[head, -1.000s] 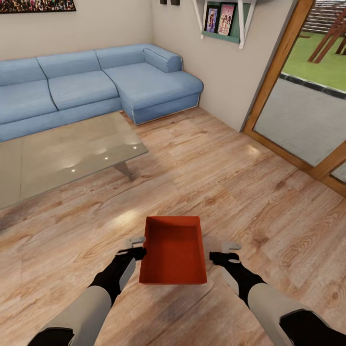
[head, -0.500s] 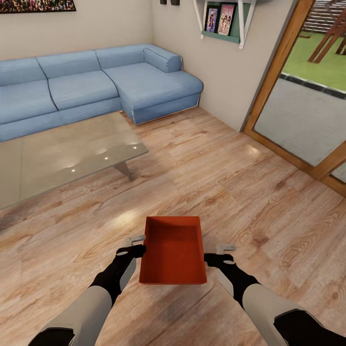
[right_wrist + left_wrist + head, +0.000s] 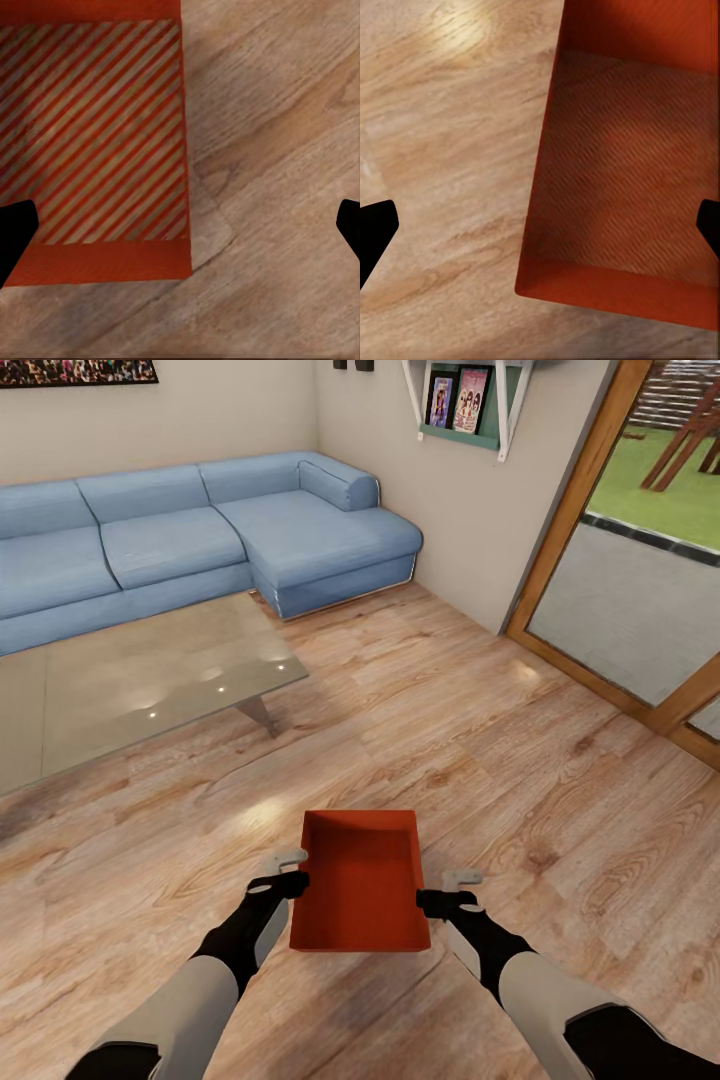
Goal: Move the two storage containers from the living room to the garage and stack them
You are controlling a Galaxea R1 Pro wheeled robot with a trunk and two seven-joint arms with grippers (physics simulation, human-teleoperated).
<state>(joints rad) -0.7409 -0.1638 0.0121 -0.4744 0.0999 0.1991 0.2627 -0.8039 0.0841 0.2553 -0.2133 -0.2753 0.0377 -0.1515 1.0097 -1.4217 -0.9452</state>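
One red-orange storage container (image 3: 362, 880) stands upright and empty on the light wood floor of the living room, just ahead of me. My left gripper (image 3: 288, 870) is open at the container's left wall. In the left wrist view the left gripper (image 3: 540, 229) has that wall of the container (image 3: 622, 165) between its dark fingertips (image 3: 375, 232). My right gripper (image 3: 450, 891) is open at the right wall. In the right wrist view the right gripper (image 3: 180, 229) straddles the edge of the container (image 3: 97, 135). Whether any finger touches a wall I cannot tell.
A glass coffee table (image 3: 120, 680) stands to the front left, with a blue sectional sofa (image 3: 200, 540) behind it along the wall. A wood-framed glass door (image 3: 640, 590) is at the right. A wall shelf (image 3: 465, 405) hangs above the corner.
My right gripper has moved left, closing in on the container's right wall. The left gripper has edged slightly toward the left wall. The container has not moved.
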